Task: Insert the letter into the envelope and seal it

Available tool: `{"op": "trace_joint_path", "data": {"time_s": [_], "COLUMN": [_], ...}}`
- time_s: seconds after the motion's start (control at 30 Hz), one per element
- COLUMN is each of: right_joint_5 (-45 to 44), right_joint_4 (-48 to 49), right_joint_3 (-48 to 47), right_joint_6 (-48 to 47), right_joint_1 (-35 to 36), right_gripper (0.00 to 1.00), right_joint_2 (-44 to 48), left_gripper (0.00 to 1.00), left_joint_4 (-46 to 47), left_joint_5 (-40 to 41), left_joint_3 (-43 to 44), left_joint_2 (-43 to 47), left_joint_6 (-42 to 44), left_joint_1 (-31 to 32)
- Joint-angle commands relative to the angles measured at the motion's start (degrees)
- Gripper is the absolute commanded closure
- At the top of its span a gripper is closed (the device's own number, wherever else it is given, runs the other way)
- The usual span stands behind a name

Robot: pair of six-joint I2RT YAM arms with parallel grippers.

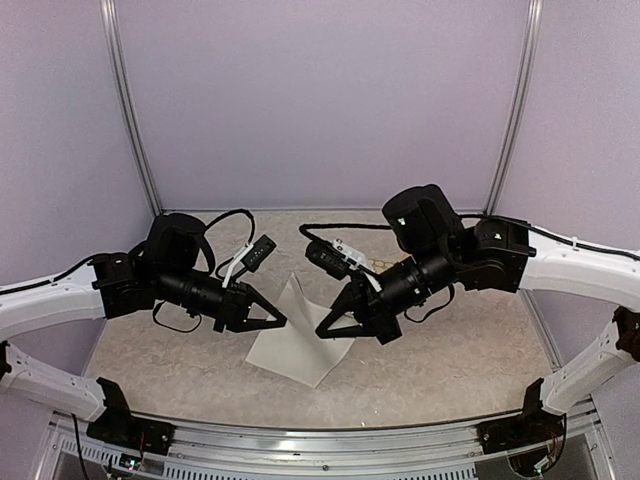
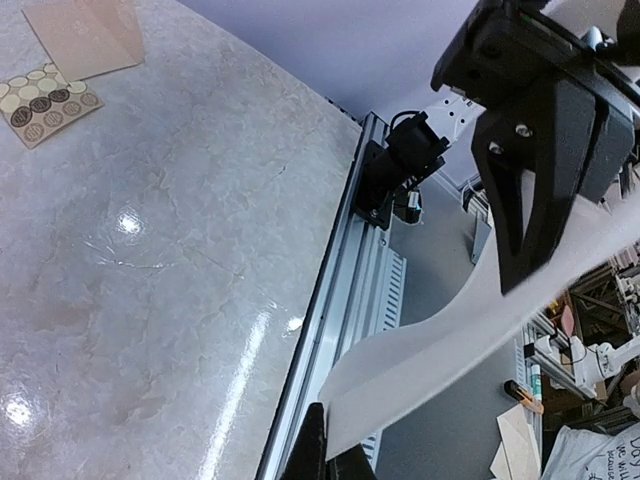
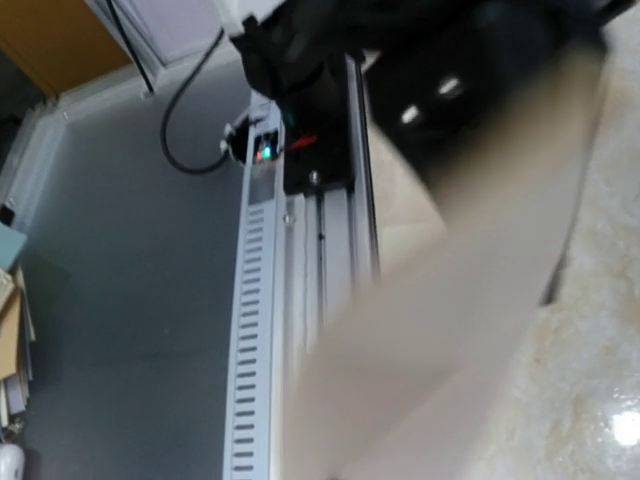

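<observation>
Centre of top view: thin cream-white rectangular paper letter (image 1: 297,350) held btwn both arms, sagging over beige marble-look tabletop (image 1: 450,340). Black two-finger left gripper (image 1: 281,320) clamped shut on its left edge, black right gripper (image 1: 322,332) pinched shut on right edge. Upper left, left wrist view: tan paper envelope (image 2: 85,35), w/ round-dot sticker card (image 2: 45,105) just beside.

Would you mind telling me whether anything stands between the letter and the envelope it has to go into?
Nothing visible does. The left gripper and right gripper are shut on the letter, and the left wrist view shows only table up to the envelope; the sticker card lies beside it.
</observation>
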State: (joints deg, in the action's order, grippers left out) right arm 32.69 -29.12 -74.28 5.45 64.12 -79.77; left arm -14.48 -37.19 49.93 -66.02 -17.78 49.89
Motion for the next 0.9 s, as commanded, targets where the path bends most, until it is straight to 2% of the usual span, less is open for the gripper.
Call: {"op": "trace_joint_path", "data": {"time_s": [0.0,0.17,0.37,0.4,0.53,0.57,0.6,0.7,0.87], "right_joint_5": [-3.0,-3.8,-2.5,-3.0,-10.6,-11.9,-13.1,-13.2,-16.2], "right_joint_4": [-4.8,-8.9,-7.4,-6.5,-0.7,1.1,3.3,11.3,17.9], "right_joint_3": [-3.0,-3.6,-2.9,-2.7,0.0,1.2,2.6,8.2,12.0], "right_joint_6": [-1.5,-2.5,-2.6,-2.3,1.0,2.2,3.5,7.1,11.5], "right_joint_1": [4.2,6.2,6.2,6.2,4.2,2.9,1.4,-2.9,-8.0], "right_gripper": [1.00,1.00,1.00,0.92,0.28,0.21,0.15,0.07,0.03], "right_joint_2": [-3.0,-6.6,-5.3,-4.1,2.3,4.2,6.3,12.3,16.5], "left_gripper": [1.00,1.00,1.00,1.00,1.00,1.00,1.00,1.00,1.00], "left_joint_4": [-0.6,-1.9,-2.7,-3.3,-6.2,-6.8,-7.3,-7.8,-7.9], "left_joint_5": [-1.3,-4.5,-5.0,-4.2,3.4,5.8,7.2,10.4,12.1], "left_joint_3": [-0.1,0.4,-0.1,-0.1,0.7,1.0,1.2,1.4,2.4], "left_joint_2": [-0.2,0.2,1.9,2.2,4.3,4.6,4.8,5.0,4.9], "left_joint_6": [-1.1,0.5,3.3,4.6,11.7,12.6,13.4,14.7,16.3], "left_joint_1": [-2.8,-4.4,-4.5,-4.0,1.9,2.8,3.4,5.1,7.7]}}
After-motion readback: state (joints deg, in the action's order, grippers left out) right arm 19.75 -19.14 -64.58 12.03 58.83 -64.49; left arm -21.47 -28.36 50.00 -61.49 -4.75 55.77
